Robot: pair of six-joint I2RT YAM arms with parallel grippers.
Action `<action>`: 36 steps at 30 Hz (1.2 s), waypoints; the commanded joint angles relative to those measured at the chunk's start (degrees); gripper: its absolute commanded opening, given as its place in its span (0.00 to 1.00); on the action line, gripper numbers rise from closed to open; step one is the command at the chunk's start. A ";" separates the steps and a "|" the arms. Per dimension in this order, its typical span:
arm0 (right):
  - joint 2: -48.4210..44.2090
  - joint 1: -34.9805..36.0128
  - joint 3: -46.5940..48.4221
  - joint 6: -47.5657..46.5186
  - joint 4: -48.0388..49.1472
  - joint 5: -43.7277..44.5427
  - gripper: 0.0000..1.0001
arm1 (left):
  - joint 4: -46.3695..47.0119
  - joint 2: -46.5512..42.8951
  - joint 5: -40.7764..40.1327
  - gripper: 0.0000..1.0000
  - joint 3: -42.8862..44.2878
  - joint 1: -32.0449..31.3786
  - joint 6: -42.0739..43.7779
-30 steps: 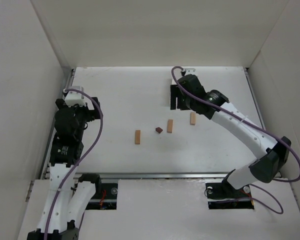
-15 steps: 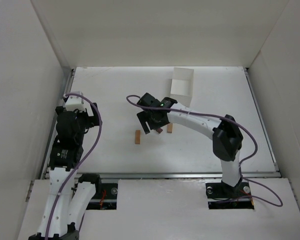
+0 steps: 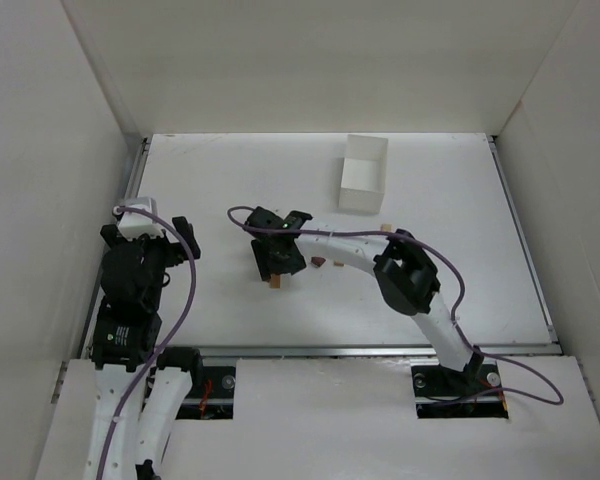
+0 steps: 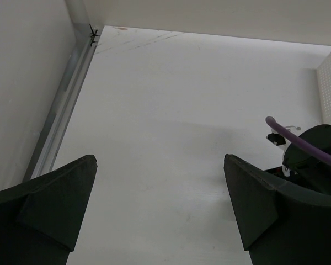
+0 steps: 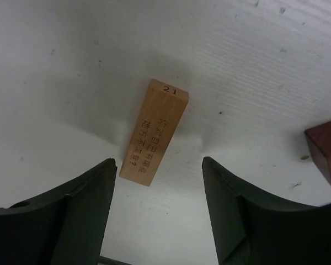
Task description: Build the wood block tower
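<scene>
A light tan block [image 5: 153,132] with engraved writing lies flat on the white table, just ahead of and between the open fingers of my right gripper [image 5: 158,161]; the fingers do not touch it. In the top view the right gripper [image 3: 277,260] hovers over this leftmost tan block [image 3: 274,283]. The dark reddish-brown block [image 3: 319,262] lies just right of it and shows at the right edge of the right wrist view [image 5: 326,152]. Two more tan blocks [image 3: 338,266] [image 3: 387,228] are partly hidden by the right arm. My left gripper [image 4: 159,157] is open and empty at the left side of the table [image 3: 170,245].
A white square box [image 3: 364,172] stands at the back, right of centre. White walls enclose the table on three sides. A metal rail [image 4: 60,110] runs along the left edge. The right arm [image 4: 314,149] shows at the right of the left wrist view.
My right arm has swung from the white box at the back to the front left and now sits low over the leftmost tan block. The left arm has shifted slightly.
</scene>
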 commanded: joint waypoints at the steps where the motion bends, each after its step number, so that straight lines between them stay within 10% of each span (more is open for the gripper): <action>1: 1.24 0.64 1.97 4.26 -1.37 0.53 0.69 | 2.14 0.03 -0.10 1.00 -1.14 -0.37 -0.74; 6: 5.28 0.64 4.87 4.26 -1.37 -1.24 0.56 | 2.14 -0.49 -0.72 1.00 -2.19 -0.37 -0.74; 12: 4.24 0.64 1.01 2.85 2.76 -1.94 0.00 | 2.14 -0.50 0.59 1.00 -2.72 -0.37 -0.22; 17: -10.29 -0.59 -10.13 -3.55 13.72 -1.86 0.00 | 2.14 0.02 5.06 0.93 -2.72 -0.37 1.98; 27: -47.17 -1.29 -35.73 -27.54 44.15 -6.40 0.00 | 7.05 1.87 46.17 0.85 0.09 -0.37 13.50; 36: -57.72 -2.52 -44.77 -39.68 53.97 -28.48 0.00 | 44.84 5.38 79.84 0.82 -7.82 -0.37 -9.52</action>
